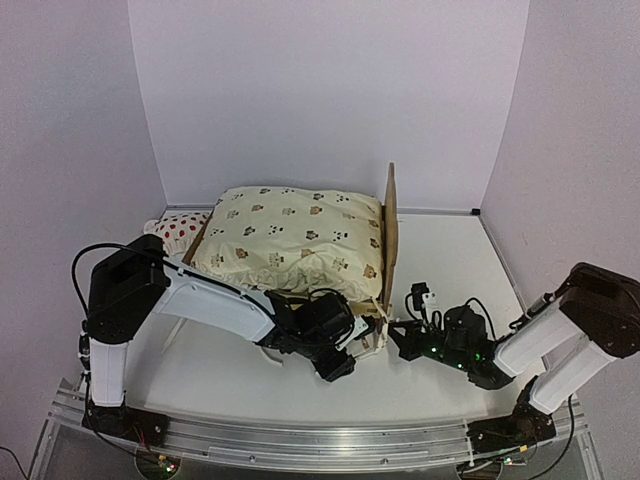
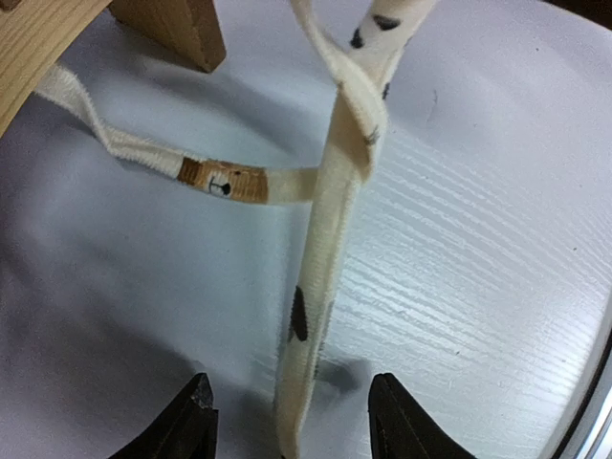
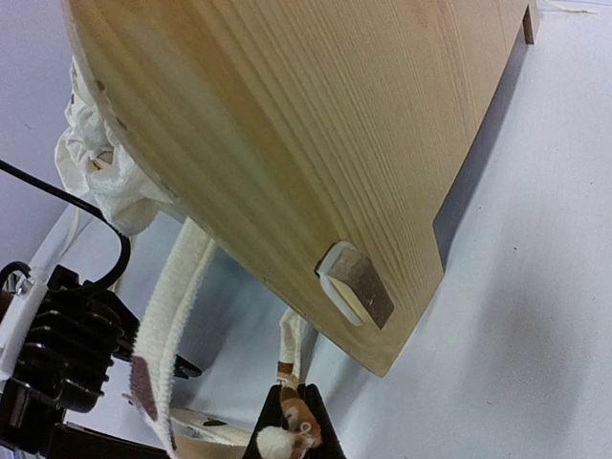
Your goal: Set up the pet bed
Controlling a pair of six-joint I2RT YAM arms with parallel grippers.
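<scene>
The pet bed (image 1: pixel 391 230) stood near the back of the white table (image 1: pixel 450 260), with its tall wooden end up on the right side. A puffy cream cover (image 1: pixel 290 235) with little animals on it lay on top of the bed, and a white pillow (image 1: pixel 180 228) with red spots peeked out at the far left end. Both arms reached in low at the front right corner of the bed. The left gripper (image 2: pixel 292 411) was open, its two black fingers apart, and a long tie (image 2: pixel 325 268) from the cover ran down between them without being pinched. The right gripper (image 3: pixel 296 421) was squeezed closed on a thin tie (image 3: pixel 290 344) just under the wooden end
</scene>
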